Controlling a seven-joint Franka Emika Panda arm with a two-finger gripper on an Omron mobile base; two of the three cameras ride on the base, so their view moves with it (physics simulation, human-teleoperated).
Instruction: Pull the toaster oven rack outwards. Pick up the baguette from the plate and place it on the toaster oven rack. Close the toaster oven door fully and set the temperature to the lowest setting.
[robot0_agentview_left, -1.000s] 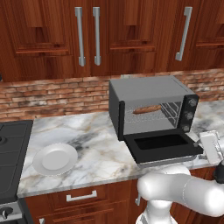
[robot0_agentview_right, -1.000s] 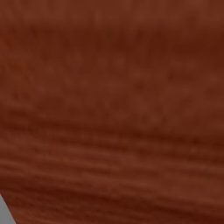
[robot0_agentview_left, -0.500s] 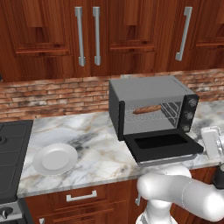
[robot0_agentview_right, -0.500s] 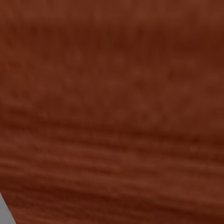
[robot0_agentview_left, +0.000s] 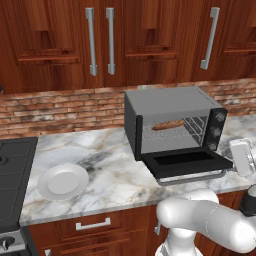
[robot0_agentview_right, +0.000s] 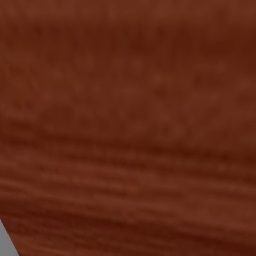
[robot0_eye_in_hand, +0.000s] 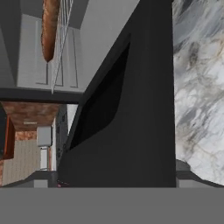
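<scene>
1. gripper (robot0_agentview_left: 243, 156) released, jaws wide, holding nothing; sits just right of the door's (robot0_agentview_left: 187, 164) outer end, already pushing it shut.
2. hand rolled sideways, cam looks along the dropped door (robot0_eye_in_hand: 131, 109) into the cavity; arm bent low in front of the counter (robot0_agentview_left: 110, 175).
3. beyond the door: baguette (robot0_agentview_left: 167, 125) lies on the rack (robot0_agentview_left: 192, 129) inside the toaster oven (robot0_agentview_left: 172, 102), so loading looks done.
4. knobs (robot0_agentview_left: 216, 131) just behind the gripper, untouched i'd guess.
5. plate (robot0_agentview_left: 62, 181) far to the left, bare.
</scene>
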